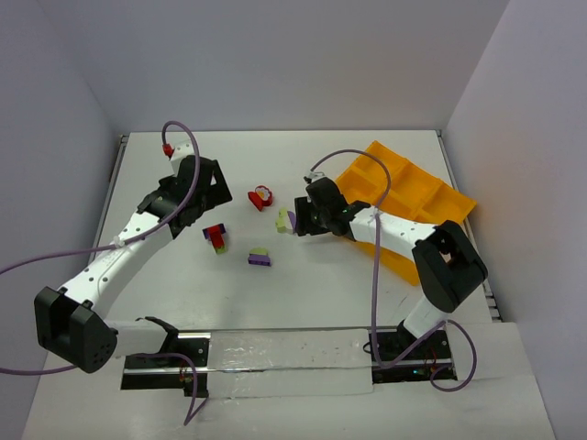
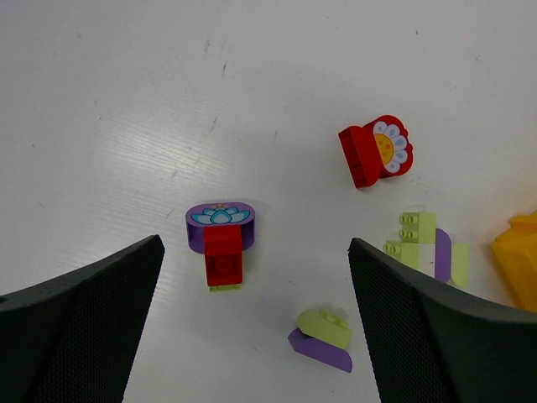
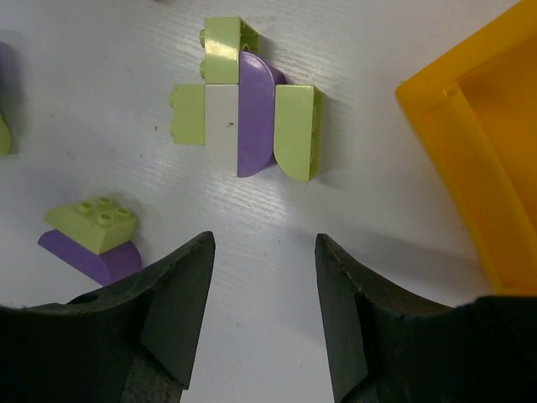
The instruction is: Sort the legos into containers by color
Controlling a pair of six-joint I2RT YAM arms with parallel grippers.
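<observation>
My left gripper (image 2: 256,245) (image 1: 216,194) hangs open above the table. Below it lie a purple flower brick with a red brick on it (image 2: 221,239) (image 1: 216,236) and a small yellow-green-on-purple pair (image 2: 324,338) (image 1: 260,258). A red flower brick (image 2: 376,151) (image 1: 261,196) lies further off. My right gripper (image 3: 264,239) (image 1: 301,218) is open, with only bare table between its fingers. Just ahead of its tips lies a clump of yellow-green, white and purple bricks (image 3: 247,105) (image 1: 286,220). The orange-yellow tray (image 1: 404,188) (image 3: 470,143), with its compartments, is at the right.
White walls close in the table at the back and on both sides. The tray's near corner (image 2: 516,260) shows at the right edge of the left wrist view. Both arm bases sit at the table's front edge.
</observation>
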